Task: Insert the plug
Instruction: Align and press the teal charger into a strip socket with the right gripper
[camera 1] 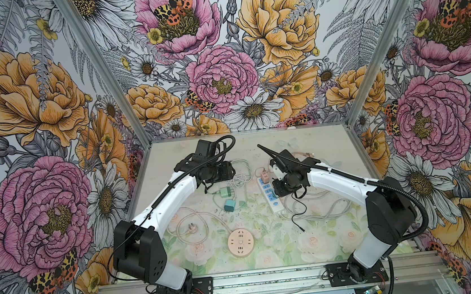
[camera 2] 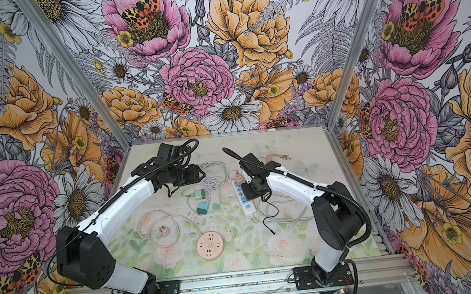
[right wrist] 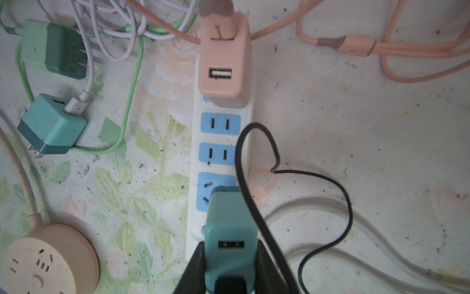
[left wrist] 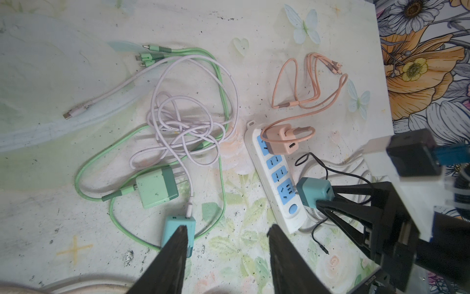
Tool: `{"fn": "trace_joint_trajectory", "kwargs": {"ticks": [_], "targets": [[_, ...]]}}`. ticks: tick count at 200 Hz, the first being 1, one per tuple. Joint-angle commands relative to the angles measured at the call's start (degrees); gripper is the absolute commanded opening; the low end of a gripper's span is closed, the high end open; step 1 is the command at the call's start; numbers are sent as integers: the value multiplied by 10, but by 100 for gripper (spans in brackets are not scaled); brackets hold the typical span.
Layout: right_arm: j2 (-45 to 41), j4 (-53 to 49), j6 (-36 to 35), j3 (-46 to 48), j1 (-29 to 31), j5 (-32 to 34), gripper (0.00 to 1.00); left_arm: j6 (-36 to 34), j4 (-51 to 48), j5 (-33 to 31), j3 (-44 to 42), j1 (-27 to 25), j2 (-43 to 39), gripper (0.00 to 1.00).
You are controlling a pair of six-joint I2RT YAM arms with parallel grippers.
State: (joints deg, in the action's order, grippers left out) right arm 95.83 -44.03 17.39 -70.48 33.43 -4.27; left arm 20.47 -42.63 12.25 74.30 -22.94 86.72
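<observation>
Teal plug [right wrist: 229, 224] is clamped between the jaws of the right gripper [right wrist: 230, 252], USB face turned back toward the wrist, prong end just ahead of the fingertips over the nearest blue socket of the power strip [right wrist: 197, 157]. It cannot be told whether the prongs are entered; the plug is not seated. Left gripper [left wrist: 227, 229] is parted and empty, with a second teal charger [left wrist: 175, 226] lying beneath one finger.

For a clean insertion, the prongs should be lined up with the flat slots and the body pushed straight along the prong axis, without tilt. The black cable [right wrist: 254, 203] just beside the plug should be kept from under it. The strip may slide and could be braced by the free gripper. The pink adapter [right wrist: 223, 68] is already plugged in at the far end.

No brand or label is legible; small print on the right arm's housing is too blurred to read
</observation>
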Motion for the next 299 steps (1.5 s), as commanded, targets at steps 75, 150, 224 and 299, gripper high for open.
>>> {"fn": "trace_joint_trajectory", "kwargs": {"ticks": [75, 150, 224, 299], "targets": [[27, 5, -11, -21, 11, 8, 0, -12, 10, 15, -1, 11, 12, 53], [52, -20, -10, -29, 25, 44, 0, -11, 10, 15, -3, 14, 8, 53], [101, -41, -9, -15, 50, 91, 0, -10, 9, 17, -14, 20, -3, 53], [116, -42, 38, 35, 48, 118, 0, -4, 10, 21, -19, 20, 4, 53]]}}
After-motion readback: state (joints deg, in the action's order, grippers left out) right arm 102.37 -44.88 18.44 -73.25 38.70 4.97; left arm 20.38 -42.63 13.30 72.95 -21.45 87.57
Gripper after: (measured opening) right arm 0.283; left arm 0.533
